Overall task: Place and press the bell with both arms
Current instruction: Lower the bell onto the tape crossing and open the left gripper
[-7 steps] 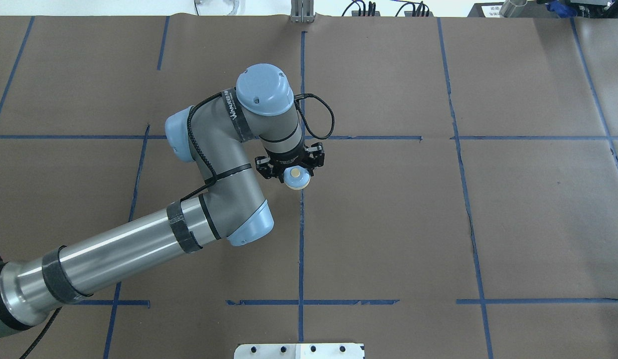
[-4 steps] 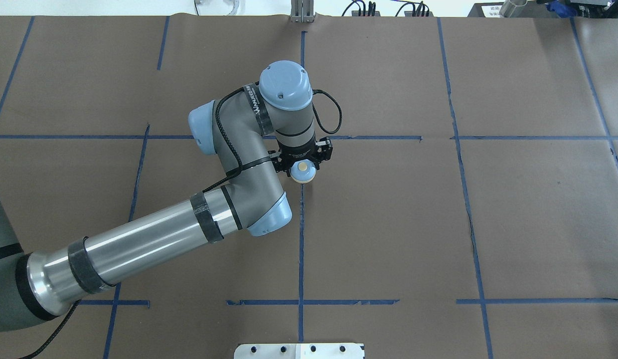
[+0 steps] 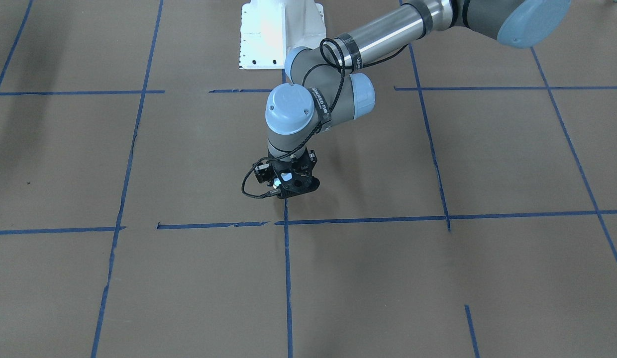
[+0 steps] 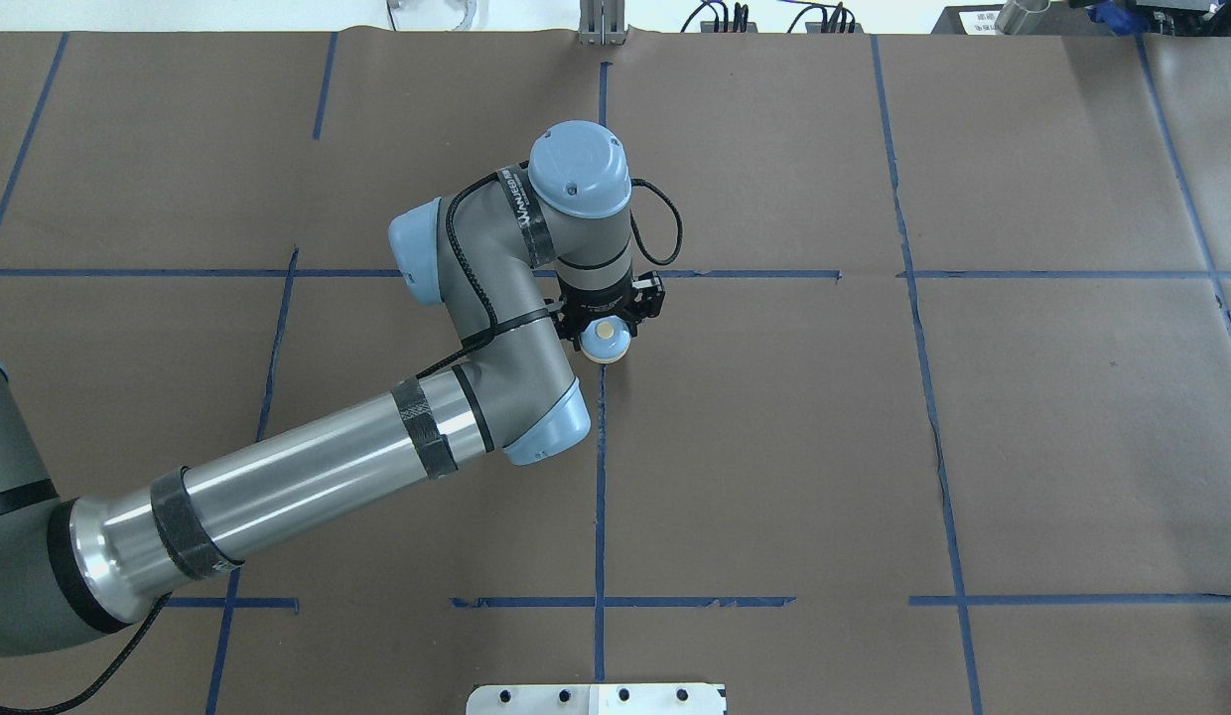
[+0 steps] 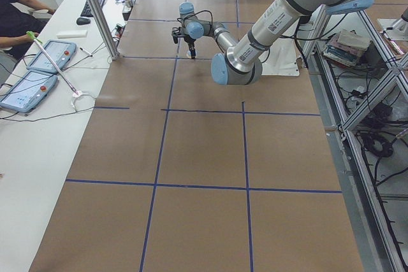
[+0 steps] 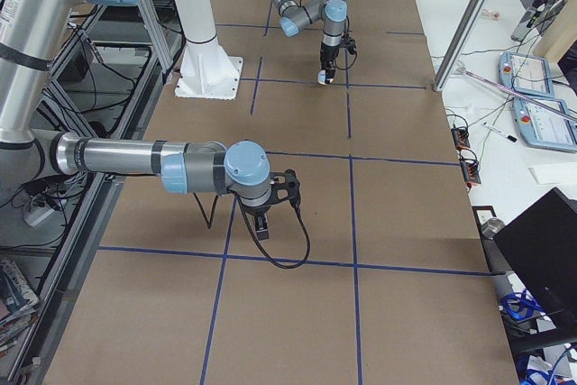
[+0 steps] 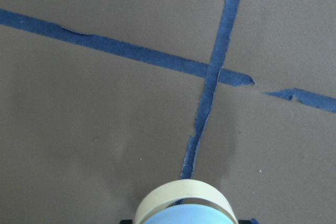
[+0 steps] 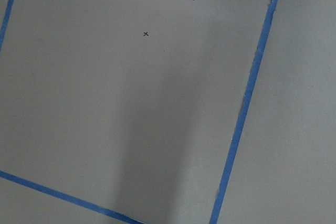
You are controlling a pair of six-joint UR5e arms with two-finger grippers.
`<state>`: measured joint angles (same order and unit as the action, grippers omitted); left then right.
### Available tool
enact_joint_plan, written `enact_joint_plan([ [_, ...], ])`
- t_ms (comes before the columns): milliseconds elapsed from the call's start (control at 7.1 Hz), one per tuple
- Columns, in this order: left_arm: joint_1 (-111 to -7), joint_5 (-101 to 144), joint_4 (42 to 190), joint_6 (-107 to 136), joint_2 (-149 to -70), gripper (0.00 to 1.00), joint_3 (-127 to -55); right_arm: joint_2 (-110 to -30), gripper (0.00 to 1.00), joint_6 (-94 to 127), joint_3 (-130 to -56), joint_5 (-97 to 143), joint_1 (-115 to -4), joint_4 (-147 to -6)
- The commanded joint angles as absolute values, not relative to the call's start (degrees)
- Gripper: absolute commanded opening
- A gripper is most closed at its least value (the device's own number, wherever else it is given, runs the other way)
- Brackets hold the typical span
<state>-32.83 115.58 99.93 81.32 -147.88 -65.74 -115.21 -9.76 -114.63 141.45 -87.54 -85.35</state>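
The light-blue bell (image 4: 606,341) with its cream button sits between the fingers of my left gripper (image 4: 608,323), which is shut on it. The gripper holds it close over the brown table, at the centre blue tape line, just below a tape crossing. In the left wrist view the bell (image 7: 184,208) fills the bottom edge, with the tape crossing (image 7: 212,72) ahead. In the front-facing view the left gripper (image 3: 290,188) points down and mostly hides the bell. My right gripper (image 6: 262,227) shows only in the exterior right view, well above the table; I cannot tell whether it is open.
Blue tape lines (image 4: 600,497) divide the brown paper-covered table into squares. The white bolted pedestal (image 3: 276,35) stands at the robot's side. A side table with tablets (image 5: 48,58) and a metal post (image 5: 95,11) line the far edge.
My left arm has moved right and slightly further from the robot, carrying the bell to the centre tape line. The move slowed over the last half second.
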Motion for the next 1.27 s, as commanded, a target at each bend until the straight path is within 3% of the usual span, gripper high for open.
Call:
enact_joint_plan([
  [0, -32.52, 115.58, 100.19, 81.47, -147.75, 0.72, -65.65, -115.22, 1.0, -10.1, -115.13, 142.03, -87.54, -85.17],
  [141, -32.52, 115.58, 100.28, 81.47, -147.66, 0.73, -65.65, -115.14, 1.0, -10.28, -115.4, 142.03, -87.37, -85.25],
  [423, -32.52, 115.66, 100.37, 81.47, -147.57, 0.84, -65.65, -115.14, 1.0, -10.28, -115.4, 142.03, -87.36, -85.25],
  [564, -32.52, 115.66, 100.37, 81.39, -147.57, 1.0, -65.83, -115.14, 1.0, -10.28, -115.4, 141.94, -87.28, -85.17],
  [705, -33.13, 115.93, 100.63, 81.56, -147.57, 1.0, -66.53, -114.96, 1.0, -10.63, -115.4, 141.77, -85.97, -84.56],
  [987, -34.27, 116.02, 97.84, 82.78, -145.04, 1.0, -74.3, -114.87, 1.0, -8.02, -115.49, 141.59, -84.73, -79.47],
  [1128, -34.63, 115.93, 94.6, 82.79, -140.41, 1.0, -83.58, -114.0, 1.0, -0.95, -115.84, 141.33, -81.25, -75.97],
])
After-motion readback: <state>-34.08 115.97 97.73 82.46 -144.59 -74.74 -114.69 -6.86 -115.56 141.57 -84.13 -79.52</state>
